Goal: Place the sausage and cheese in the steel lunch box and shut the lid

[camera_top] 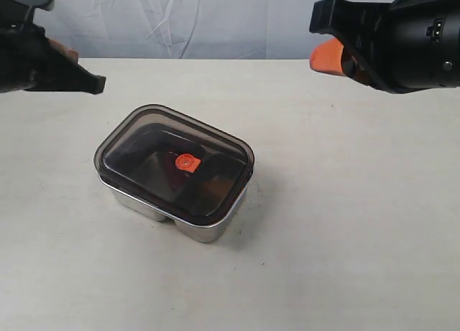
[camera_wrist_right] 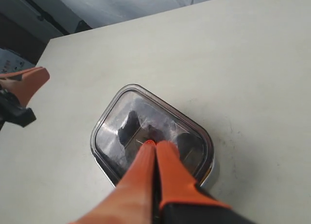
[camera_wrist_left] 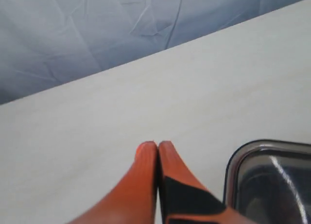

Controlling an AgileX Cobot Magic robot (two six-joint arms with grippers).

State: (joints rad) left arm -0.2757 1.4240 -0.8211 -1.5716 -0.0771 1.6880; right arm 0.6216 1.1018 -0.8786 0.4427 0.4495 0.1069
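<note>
While your left gripper [camera_wrist_left: 158, 146] hangs over bare table [camera_wrist_left: 87, 127], look at its orange fingers [camera_wrist_left: 146, 178]: they are pressed flat against each other, tip to tip, with nothing between them. One rounded corner of the lid [camera_wrist_left: 272, 180] shows just beside that gripper in the left wrist view, close but not touching.

Now your right gripper [camera_wrist_right: 154, 144]. Same story: both fingers are squeezed together and nothing is caught in them. From its wrist camera the tips line up over the middle of the lid, but the exterior view puts that gripper high on the right side, well apart from the box. Your left one sits high on the left side, also off the box. Neither arm is touching anything.

Moving out to the middle of the table, you have the steel lunch box [camera_top: 198, 230] standing on its base. The dark smoky lid lies on top of it and covers the whole opening, its rim overhanging the shiny wall all round. The small orange valve [camera_top: 187, 162] sits at the lid's centre, facing up. Whether the lid is pressed fully home, you cannot tell from these views.

Under the tinted plastic you get only dim shapes and reflections. The sausage and the cheese cannot be made out through it, and neither one lies anywhere on the open table around the box.

Behind the table's far edge hangs a creased pale blue backdrop cloth [camera_top: 201, 22].
</note>
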